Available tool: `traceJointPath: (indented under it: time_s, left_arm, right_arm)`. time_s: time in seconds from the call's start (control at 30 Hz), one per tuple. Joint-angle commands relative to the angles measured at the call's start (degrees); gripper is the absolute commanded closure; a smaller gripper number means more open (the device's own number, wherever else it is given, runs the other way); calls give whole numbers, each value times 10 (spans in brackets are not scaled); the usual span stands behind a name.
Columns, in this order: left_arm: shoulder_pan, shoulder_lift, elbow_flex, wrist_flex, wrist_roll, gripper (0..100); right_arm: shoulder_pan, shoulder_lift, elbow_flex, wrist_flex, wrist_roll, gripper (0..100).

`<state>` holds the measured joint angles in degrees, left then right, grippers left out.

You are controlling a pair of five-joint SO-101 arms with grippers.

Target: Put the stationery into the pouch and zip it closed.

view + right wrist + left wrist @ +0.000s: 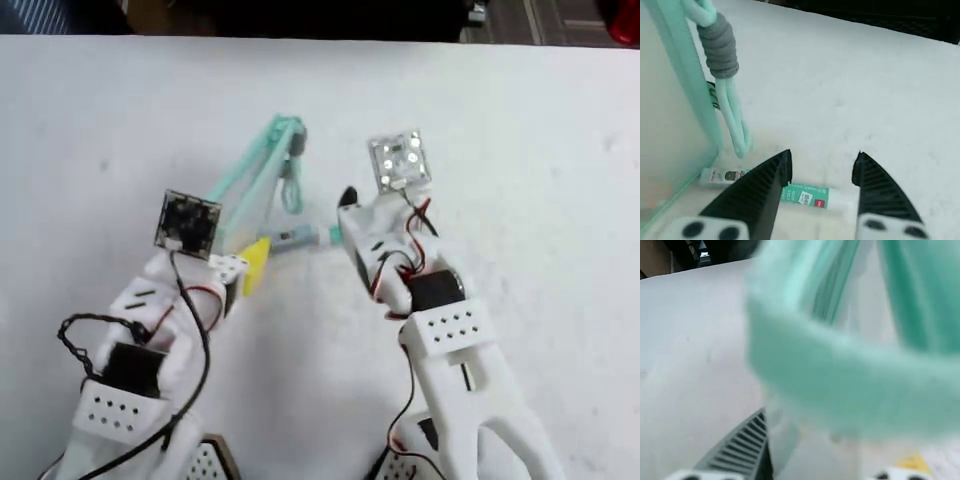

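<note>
Pouch [255,185] stands on edge on the white tabletop [520,120] in the high view, with the left tool [250,265] at its near corner, probably to steady it for loading. A glue stick [298,237] lies flat just beside the pouch. The right tool [345,215] hangs over the stick's far end, placed for a pick. A dark strip of room runs beyond the tabletop's far edge.

Left wrist view: the pouch's mint rim [840,380] sits right up against the camera, and I cannot tell whether this tool grips it.

Right wrist view: the right tool [822,160] has its 2 jaws apart, straddling the stick [807,196] from above without touching it. The pouch's strap [720,45] dangles beside the pouch wall, near the stick. Bare matte white tabletop spreads beyond.
</note>
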<state>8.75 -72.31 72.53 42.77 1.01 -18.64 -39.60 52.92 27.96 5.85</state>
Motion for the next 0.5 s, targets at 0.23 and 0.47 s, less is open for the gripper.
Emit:
traceJointPath:
  time_s: [0.23, 0.47]
  left_arm:
    - [-63, -4, -8, -14, 62, 755]
    - [-65, -4, -8, -14, 63, 755]
  right_arm:
    - [-122, 14, -42, 75, 170, 808]
    - [-129, 184, -111, 83, 206, 808]
